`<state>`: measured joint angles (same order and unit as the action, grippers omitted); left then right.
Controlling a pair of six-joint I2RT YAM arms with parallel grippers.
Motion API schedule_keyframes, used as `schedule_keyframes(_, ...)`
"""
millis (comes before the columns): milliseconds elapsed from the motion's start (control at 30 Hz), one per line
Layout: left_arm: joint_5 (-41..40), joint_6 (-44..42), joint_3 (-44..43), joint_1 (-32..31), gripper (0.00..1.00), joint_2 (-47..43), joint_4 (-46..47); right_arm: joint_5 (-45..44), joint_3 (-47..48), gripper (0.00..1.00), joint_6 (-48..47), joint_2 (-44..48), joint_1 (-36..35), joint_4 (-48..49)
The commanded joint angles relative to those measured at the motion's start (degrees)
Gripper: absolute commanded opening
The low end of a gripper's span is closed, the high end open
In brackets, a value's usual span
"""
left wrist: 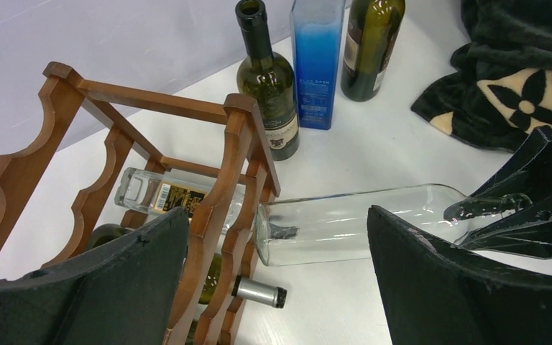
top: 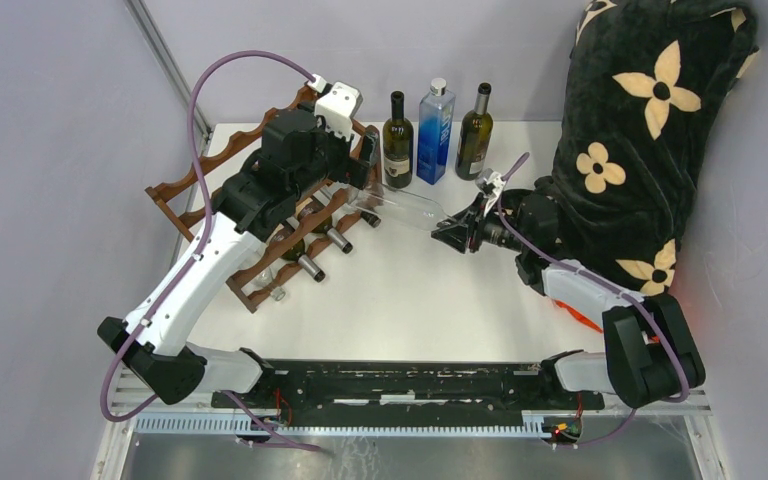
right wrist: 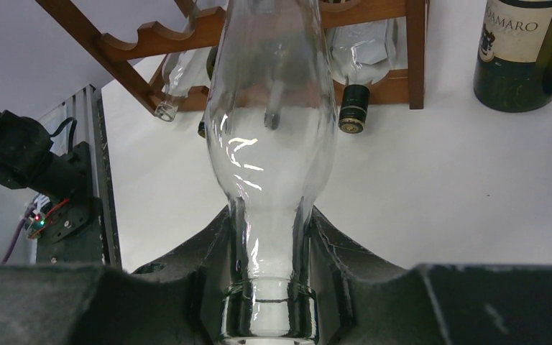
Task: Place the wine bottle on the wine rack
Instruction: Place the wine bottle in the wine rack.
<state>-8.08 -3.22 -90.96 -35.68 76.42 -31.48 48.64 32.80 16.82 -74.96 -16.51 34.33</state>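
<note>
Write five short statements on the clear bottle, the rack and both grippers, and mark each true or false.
1. The right gripper is shut on the neck of the clear bottle. True.
2. The left gripper is shut. False: its jaws stand wide open.
3. The clear bottle stands upright. False: it is held about level, base toward the wine rack.
4. The wine rack holds bottles. True.
5. The blue bottle stands upright. True.
</note>
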Motion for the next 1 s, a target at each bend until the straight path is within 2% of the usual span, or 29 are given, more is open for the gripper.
schedule_keyframes(0,-1.8,-0.6,-1.2,0.3,0.98,-1.7,0.4,-3.0,4.4,0.0,3.5,-1.2,-1.2,11.7)
schedule_keyframes(300,-2.1,-1.7,-2.4,0.5,0.97,-1.0,0.2,-7.5,7.3,0.0,3.9,-5.8,-3.6,12.9)
schedule_keyframes(467,-2.2,-2.1,-2.9,0.6,0.97,-0.8,-0.1,-9.0,9.3,0.0,5.3,-9.0,-4.7,16.2)
schedule_keyframes(967,-3.7,-3.1,-3.5,0.9,0.97,0.8,1.0,-21.4,18.3,0.0,10.7,-23.9,-13.4,28.1)
